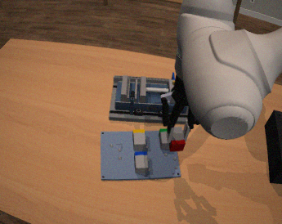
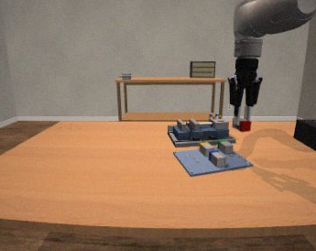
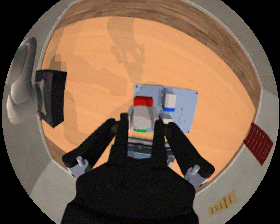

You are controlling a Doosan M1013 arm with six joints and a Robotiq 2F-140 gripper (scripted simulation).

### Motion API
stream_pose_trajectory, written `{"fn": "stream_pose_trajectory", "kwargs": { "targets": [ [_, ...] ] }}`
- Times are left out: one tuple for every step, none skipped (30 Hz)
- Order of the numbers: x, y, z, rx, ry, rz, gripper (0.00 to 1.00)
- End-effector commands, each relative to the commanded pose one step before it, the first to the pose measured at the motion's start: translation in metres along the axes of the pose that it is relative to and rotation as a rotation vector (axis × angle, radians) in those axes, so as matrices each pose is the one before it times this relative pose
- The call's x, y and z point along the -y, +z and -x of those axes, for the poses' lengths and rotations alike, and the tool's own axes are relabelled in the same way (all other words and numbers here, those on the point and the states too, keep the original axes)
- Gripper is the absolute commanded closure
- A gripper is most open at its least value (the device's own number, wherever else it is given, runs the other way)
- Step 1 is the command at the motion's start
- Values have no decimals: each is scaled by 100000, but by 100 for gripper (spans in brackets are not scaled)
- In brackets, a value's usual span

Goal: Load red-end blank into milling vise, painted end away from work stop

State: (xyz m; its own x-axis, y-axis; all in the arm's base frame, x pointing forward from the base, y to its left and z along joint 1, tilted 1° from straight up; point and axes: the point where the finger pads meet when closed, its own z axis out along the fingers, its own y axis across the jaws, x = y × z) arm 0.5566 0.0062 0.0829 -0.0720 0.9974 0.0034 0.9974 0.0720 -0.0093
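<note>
My gripper [image 1: 176, 136] [image 2: 243, 119] [image 3: 142, 111] is shut on the grey blank with the red end [image 1: 177, 145] [image 2: 245, 125] [image 3: 143, 102] and holds it in the air, above the right part of the blue infeed plate [image 1: 114, 163] [image 2: 191, 164] [image 3: 188, 106]. The blank hangs level with its red end pointing away from the vise. The milling vise [image 1: 132, 96] [image 2: 196, 130] stands behind the plate, with nothing between its jaws. Three other blanks lie on the plate: a yellow-ended one [image 1: 139, 137] [image 2: 204, 147], a blue-ended one [image 1: 141, 162] [image 2: 217, 158] [image 3: 169, 102] and a green-ended one [image 1: 164, 138] [image 2: 225, 146].
A black box [image 1: 279, 147] [image 2: 310, 135] [image 3: 51, 96] stands at the right edge of the table. The arm's big white body [image 1: 224, 65] hides the vise's right end in the top view. A wooden side table [image 2: 170, 96] stands by the back wall.
</note>
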Motion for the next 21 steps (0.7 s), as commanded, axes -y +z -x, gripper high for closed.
{"fn": "stream_pose_trajectory", "kwargs": {
  "targets": [
    [1, 21, -3, -18, -2, 10, 100],
    [0, 0, 0, 0, 0, 0, 100],
    [0, -3, 0, 0, 0, 0, 100],
    [0, 6, 0, 0, 0, 0, 100],
    [0, 6, 0, 0, 0, 0, 100],
    [0, 6, 0, 0, 0, 0, 100],
    [0, 6, 0, 0, 0, 0, 100],
    [0, 6, 0, 0, 0, 0, 100],
    [0, 6, 0, 0, 0, 0, 100],
    [0, 6, 0, 0, 0, 0, 100],
    [0, 6, 0, 0, 0, 0, 100],
    [0, 6, 0, 0, 0, 0, 100],
    [0, 6, 0, 0, 0, 0, 100],
    [0, 6, 0, 0, 0, 0, 100],
    [0, 6, 0, 0, 0, 0, 100],
    [0, 6, 0, 0, 0, 0, 100],
    [0, 6, 0, 0, 0, 0, 100],
    [0, 0, 0, 0, 0, 0, 100],
    [0, 0, 0, 0, 0, 0, 100],
    [0, 4, 0, 0, 1533, 0, 100],
    [0, 8, 0, 0, 1533, 0, 100]
  ]
}}
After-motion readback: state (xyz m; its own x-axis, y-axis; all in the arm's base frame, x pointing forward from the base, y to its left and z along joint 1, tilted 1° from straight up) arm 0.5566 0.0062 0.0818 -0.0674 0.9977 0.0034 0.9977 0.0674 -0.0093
